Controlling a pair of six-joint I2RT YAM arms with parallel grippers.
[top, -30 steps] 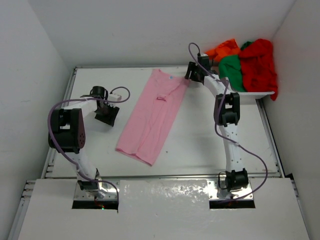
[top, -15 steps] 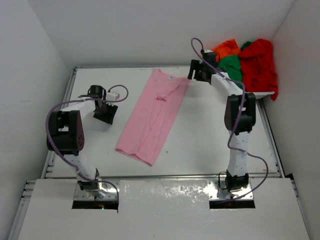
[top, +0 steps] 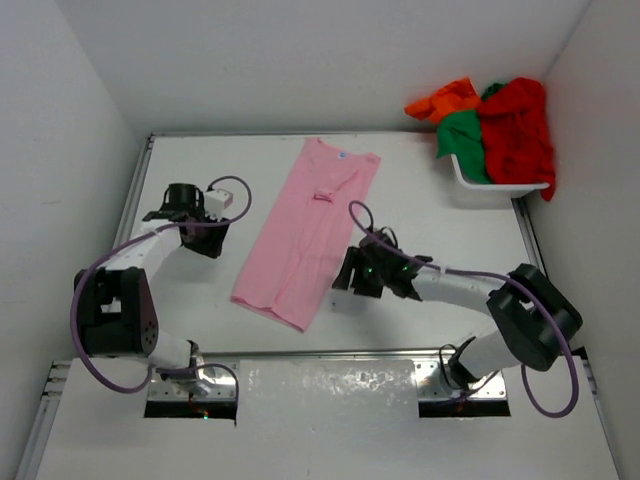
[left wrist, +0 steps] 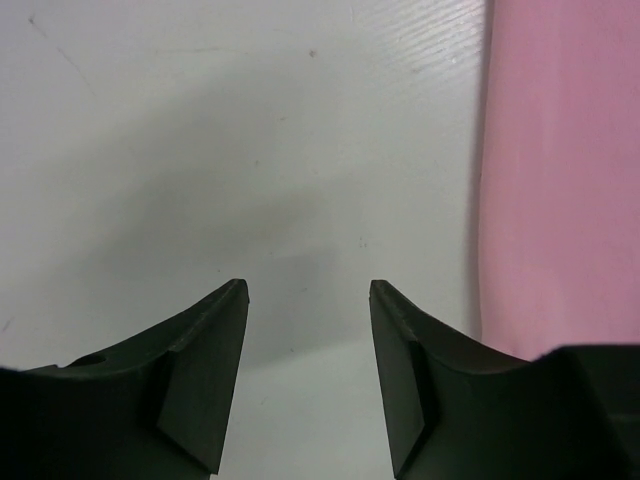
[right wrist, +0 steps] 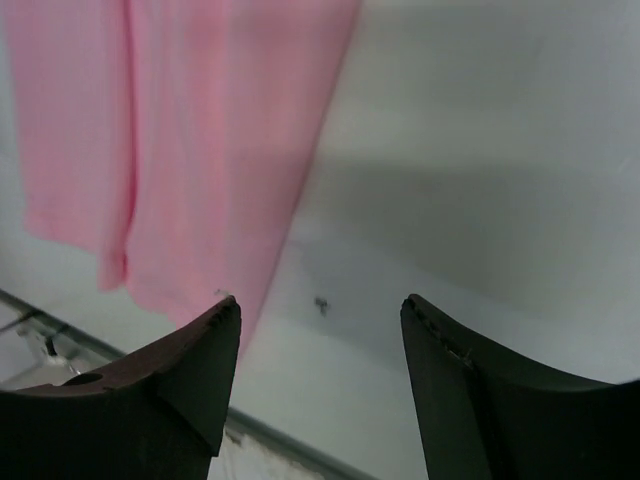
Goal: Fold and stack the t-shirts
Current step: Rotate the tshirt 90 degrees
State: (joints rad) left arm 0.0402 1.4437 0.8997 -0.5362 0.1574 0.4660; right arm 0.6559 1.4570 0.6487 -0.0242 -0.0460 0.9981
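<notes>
My right fingers (right wrist: 320,300) have left the far corner of the light pink cloth t-shirt (top: 305,235) and now sit low at its near right edge, spread apart with nothing between them. My left fingers (left wrist: 306,290) hover beside its left edge, half parted and empty. The shirt lies flat in a long strip on the white tabletop (top: 430,210). This probably sets up a crosswise fold from the hem. The bright red t-shirt (top: 518,125), green t-shirt (top: 462,135) and orange t-shirt (top: 445,98) wait in the white plastic basket (top: 500,186).

pink t-shirt (top: 300,230) flat, right claw (top: 341,275) beside it
</notes>
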